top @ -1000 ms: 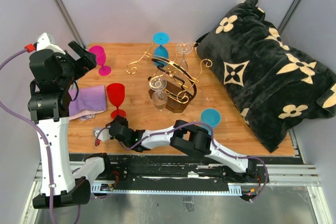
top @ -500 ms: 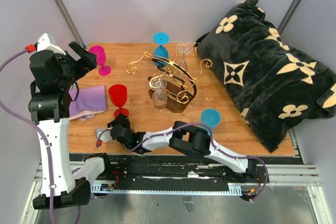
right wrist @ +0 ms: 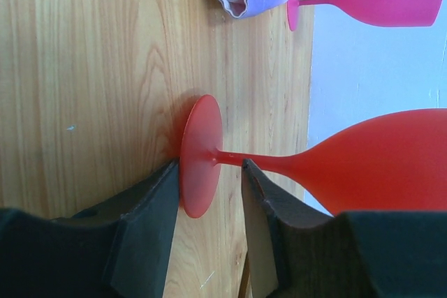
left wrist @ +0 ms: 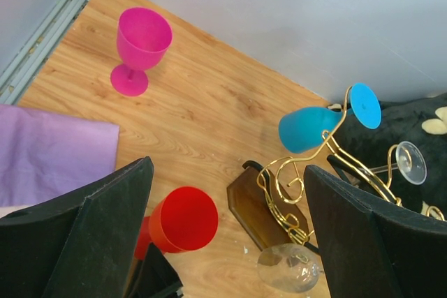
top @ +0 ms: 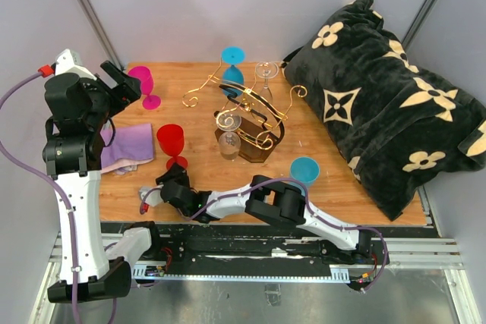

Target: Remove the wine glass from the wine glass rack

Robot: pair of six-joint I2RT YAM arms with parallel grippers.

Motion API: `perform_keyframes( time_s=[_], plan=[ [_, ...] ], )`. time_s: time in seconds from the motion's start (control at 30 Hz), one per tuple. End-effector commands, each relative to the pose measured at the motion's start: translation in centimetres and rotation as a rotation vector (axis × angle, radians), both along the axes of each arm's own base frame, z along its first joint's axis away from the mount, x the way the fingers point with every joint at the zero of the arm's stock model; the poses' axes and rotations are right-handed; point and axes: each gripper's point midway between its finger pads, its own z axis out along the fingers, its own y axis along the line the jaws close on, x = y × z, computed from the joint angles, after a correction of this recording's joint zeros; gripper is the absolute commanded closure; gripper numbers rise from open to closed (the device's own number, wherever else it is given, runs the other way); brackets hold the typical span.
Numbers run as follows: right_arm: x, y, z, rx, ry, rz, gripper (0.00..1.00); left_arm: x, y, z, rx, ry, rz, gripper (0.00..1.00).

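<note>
Right gripper (right wrist: 209,169) lies low over the table (top: 342,187) near its front edge. Its fingers are spread above and below the red glass's (top: 170,140) foot, and they are not pinching it. The low, sideways reach suits a thin foot, and the glass stands upright under its own weight. It is clear of the rack (top: 250,115), at the rack's 9 o'clock, so it seems to be off already.

A purple cloth (top: 125,146) lies at the red glass's 9 o'clock, and a pink glass (top: 143,83) stands at its 11 o'clock. Neither crowds the fingers.

A clear glass (top: 230,144) hangs bowl-down on the rack's near side. A blue glass (top: 233,75) and a second clear glass (top: 266,73) hang on the far side, among curled wire that would hem in any reach. Another blue glass (top: 304,170) stands at the rack's 5 o'clock, and a dark blanket (top: 380,96) is heaped at its 3 o'clock.

Left gripper (left wrist: 227,165) hangs high with its fingers wide apart, holding nothing and looking down on the rack.
</note>
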Motion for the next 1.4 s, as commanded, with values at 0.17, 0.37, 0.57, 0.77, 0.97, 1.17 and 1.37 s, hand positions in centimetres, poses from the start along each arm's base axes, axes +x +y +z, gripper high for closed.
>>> perform_keyframes(
  time_s=[0.17, 0.37, 0.57, 0.77, 0.97, 1.17, 1.37],
  plan=[
    [-0.8, -4.1, -9.1, -0.252, 0.151, -0.036, 0.45, 0.1, -0.3, 1.2, 0.006, -0.04, -0.018, 0.05],
    [-1.8, -5.2, -8.6, -0.242, 0.229, -0.034, 0.45, 0.4, -0.6, 0.4, -0.013, -0.033, -0.033, 0.06],
    [-4.3, -6.2, -8.8, -0.271, 0.367, 0.032, 0.45, 0.4, -0.6, 0.6, -0.009, -0.039, -0.032, 0.06],
    [-6.9, -7.0, -9.6, -0.327, 0.492, 0.093, 0.45, 0.3, -0.4, 0.6, 0.006, -0.038, -0.024, 0.06],
    [-9.2, -8.4, -9.6, -0.36, 0.609, 0.12, 0.39, 0.4, -0.3, 0.7, 0.01, -0.04, -0.022, 0.06],
    [-10.2, -9.7, -7.4, -0.283, 0.659, 0.112, 0.36, 0.3, -0.1, 0.4, 0.006, -0.035, -0.009, 0.06],
    [-12.0, -10.8, -5.0, -0.189, 0.751, 0.11, 0.33, 0.5, -0.2, -0.3, 0.0, -0.023, -0.011, 0.06]
  ],
)
